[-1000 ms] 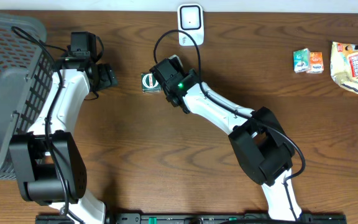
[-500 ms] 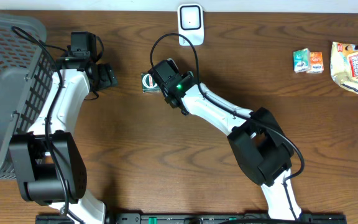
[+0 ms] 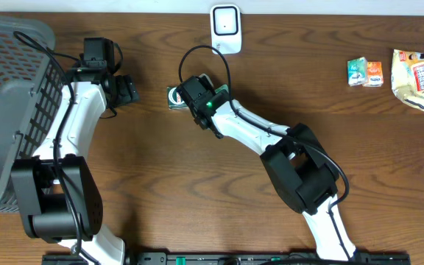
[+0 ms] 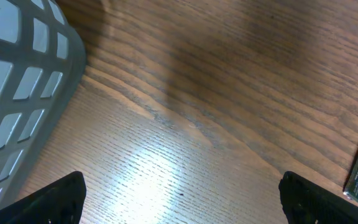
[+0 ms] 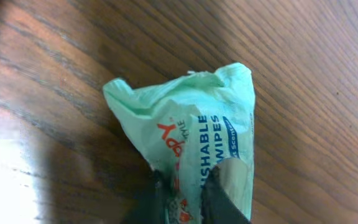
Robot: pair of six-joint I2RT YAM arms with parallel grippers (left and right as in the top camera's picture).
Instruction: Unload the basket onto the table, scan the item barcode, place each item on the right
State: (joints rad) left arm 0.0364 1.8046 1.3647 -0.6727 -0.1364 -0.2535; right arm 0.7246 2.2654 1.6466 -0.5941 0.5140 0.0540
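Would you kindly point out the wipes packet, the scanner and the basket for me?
wipes packet [image 5: 180,102], right wrist view, plain green upper wrapper.
scanner [image 3: 226,26], overhead view, white front face.
basket [image 3: 7,73], overhead view, grey mesh wall.

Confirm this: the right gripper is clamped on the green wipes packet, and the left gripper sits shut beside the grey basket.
One thing is wrong: the left gripper is open, not shut. The left wrist view shows its fingers spread wide apart beside the grey basket. The right gripper is clamped on the green wipes packet, as you said.
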